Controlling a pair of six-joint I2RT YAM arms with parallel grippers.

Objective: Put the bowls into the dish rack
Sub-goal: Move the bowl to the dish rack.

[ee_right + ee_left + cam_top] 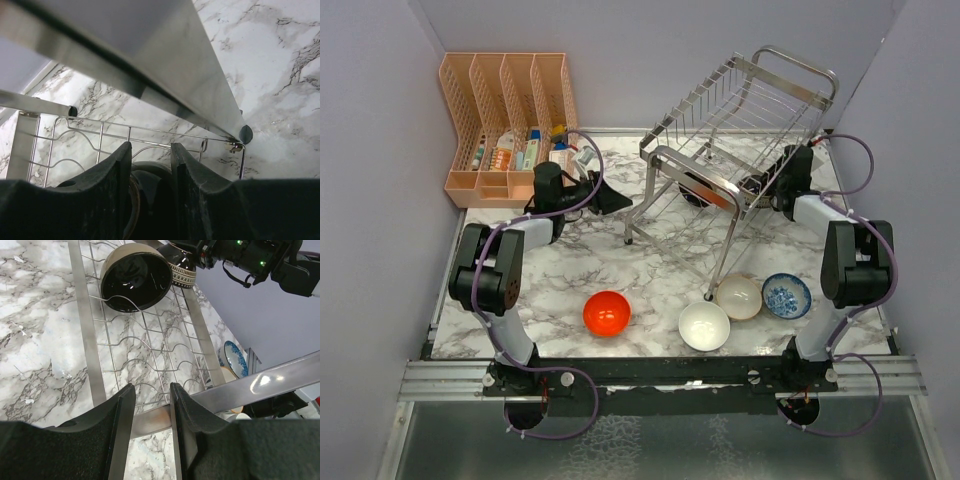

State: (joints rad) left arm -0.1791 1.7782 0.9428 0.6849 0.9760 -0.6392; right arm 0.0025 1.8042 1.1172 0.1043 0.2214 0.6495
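Rack: the dish rack (798, 62) stands at 1 o'clock on the counter (570, 260), with both arms reaching in at its lower tier.
Loaded: a dark brown bowl (132, 282) stands on edge among the lower-tier tines, so the wires prop it upright.
In hand: a dark patterned bowl (182, 272) sits at 3 o'clock of the first, close against it. The right fingers (117, 170) pinch its rim, judging by the dark round edge in their gap, probably to seat it in the neighbouring slot.
Left side: the left fingers (120, 415) are partly spread with the rack's front bar crossing their gap. Whether they clamp it cannot be told. They are likely there to steady the rack.
Waiting: the red bowl (607, 313) lies at 6 o'clock. The white bowl (704, 326), beige-pink bowl (739, 297) and blue-patterned bowl (786, 295) cluster at 5 o'clock, near the right arm's base.
Risk: a glossy bowl let go off-slot could roll flat.
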